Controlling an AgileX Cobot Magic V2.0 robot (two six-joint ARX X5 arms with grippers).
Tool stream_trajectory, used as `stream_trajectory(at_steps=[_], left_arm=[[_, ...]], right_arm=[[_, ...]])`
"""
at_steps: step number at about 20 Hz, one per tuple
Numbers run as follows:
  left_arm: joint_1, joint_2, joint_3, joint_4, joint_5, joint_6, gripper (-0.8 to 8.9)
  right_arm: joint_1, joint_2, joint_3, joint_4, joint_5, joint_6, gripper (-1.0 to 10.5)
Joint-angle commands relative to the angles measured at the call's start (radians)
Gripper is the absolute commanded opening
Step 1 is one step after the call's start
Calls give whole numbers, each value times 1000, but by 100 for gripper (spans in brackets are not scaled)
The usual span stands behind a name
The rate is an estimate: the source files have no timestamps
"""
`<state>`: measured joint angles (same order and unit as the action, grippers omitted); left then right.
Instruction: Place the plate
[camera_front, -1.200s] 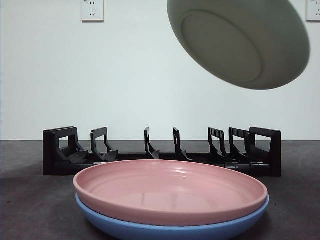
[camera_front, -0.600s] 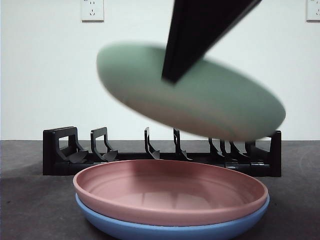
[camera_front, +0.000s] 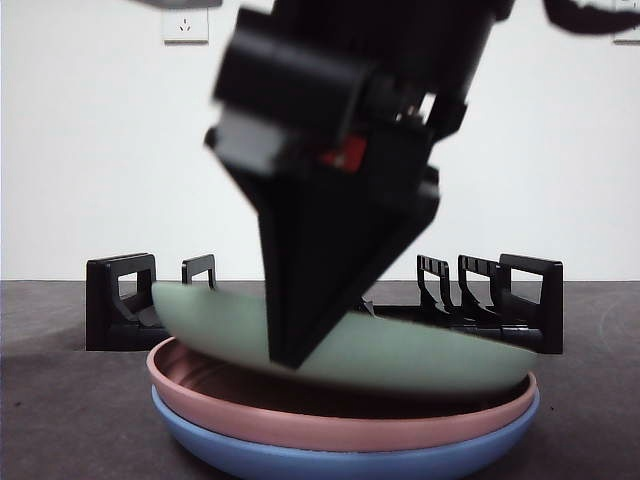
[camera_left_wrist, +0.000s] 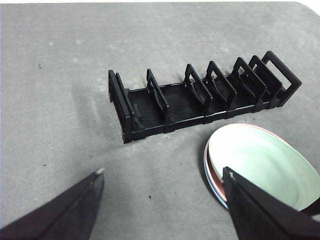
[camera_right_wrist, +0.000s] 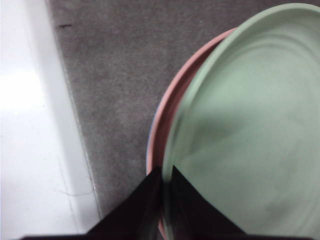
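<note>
The green plate (camera_front: 430, 352) is tilted over the pink plate (camera_front: 340, 425), which is stacked on a blue plate (camera_front: 350, 460). Its left edge is raised above the pink rim and its right side is down inside it. My right gripper (camera_front: 290, 355) comes down from above, big and dark, shut on the green plate's near rim. In the right wrist view that gripper (camera_right_wrist: 165, 171) pinches the green plate (camera_right_wrist: 250, 125) just over the pink plate's (camera_right_wrist: 175, 102) edge. My left gripper (camera_left_wrist: 162, 172) hangs open above the table, with the green plate (camera_left_wrist: 260, 162) to one side.
A black slotted dish rack (camera_front: 120, 300) stands behind the plate stack, and its dividers hold nothing, as the left wrist view shows the rack (camera_left_wrist: 175, 102). The table is dark grey (camera_left_wrist: 60, 75). A white strip (camera_right_wrist: 30, 125) borders the table in the right wrist view.
The green plate has come down from high at the right, turned from near upright to almost flat, and now sits low over the pink plate. The right arm has dropped into view.
</note>
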<state>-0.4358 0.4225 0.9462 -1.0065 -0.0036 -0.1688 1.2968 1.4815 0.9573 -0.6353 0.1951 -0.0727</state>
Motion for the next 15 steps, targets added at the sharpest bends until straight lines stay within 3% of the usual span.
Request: stream_trajectory(at_steps=[1,4,7,9,12,15], left_arm=[[-2,2,10,7,-5,0,375],[-2,2,10,7,-5,0,375],[-2,2,10,7,-5,0,375],[-2,2,10,7,-5,0,375],[-2,2,10,7,-5,0,375],[-2,2,10,10,-5,0,375]], right_arm=[[16,30,10,16,3,16,13],[16,35,10,18,-34,30,27],[16,35,11,34,-48,70,179],[16,8,28,64,-46,87,180],[7,-121,39,129,5,88,180],[-98,-263,39,134,102,87,180]])
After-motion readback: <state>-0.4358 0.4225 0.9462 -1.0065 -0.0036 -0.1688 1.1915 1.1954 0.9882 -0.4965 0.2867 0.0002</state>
